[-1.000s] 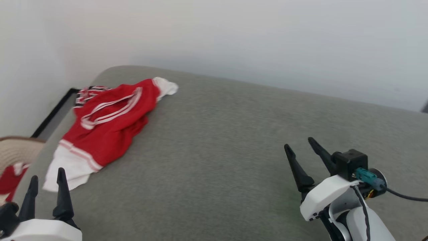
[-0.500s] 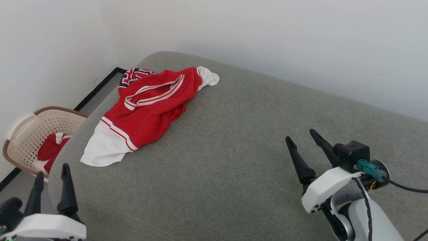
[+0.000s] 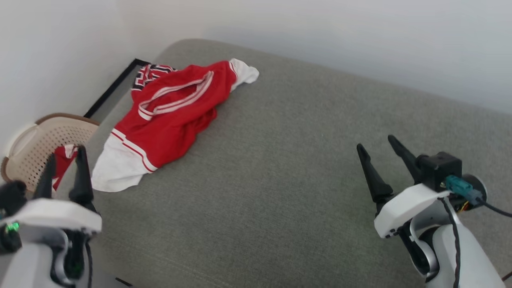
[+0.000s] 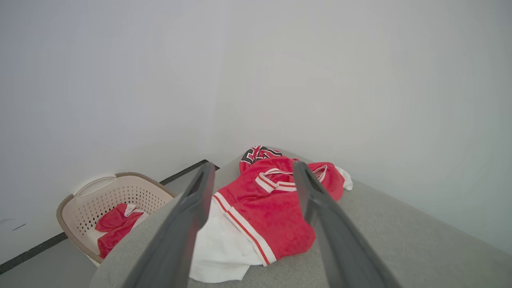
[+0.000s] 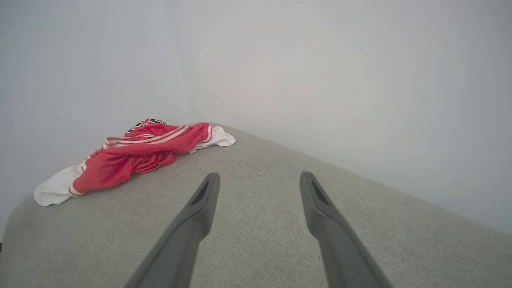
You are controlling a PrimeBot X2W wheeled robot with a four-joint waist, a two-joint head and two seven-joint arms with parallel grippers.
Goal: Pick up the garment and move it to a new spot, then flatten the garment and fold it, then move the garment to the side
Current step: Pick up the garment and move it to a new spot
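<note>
Nearest, the left gripper (image 3: 66, 154) and the right gripper (image 3: 375, 142) both keep their fingers apart, holding nothing, by the near side of the grey cushion (image 3: 280, 192). Farther, the garment (image 3: 172, 116) lies crumpled at the cushion's far left corner. Left of the cushion, a basket (image 3: 32, 144) holds what seems to be another red cloth

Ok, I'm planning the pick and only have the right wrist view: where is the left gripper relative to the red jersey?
Observer: The left gripper is open, just short of the jersey's white sleeve end and apart from it.
Operator: Anything beyond the cushion's left edge?
Observer: Yes, a beige laundry basket stands on the floor beside the cushion.
Operator: Is it empty?
Observer: No, another red-and-white garment lies in it.
</note>
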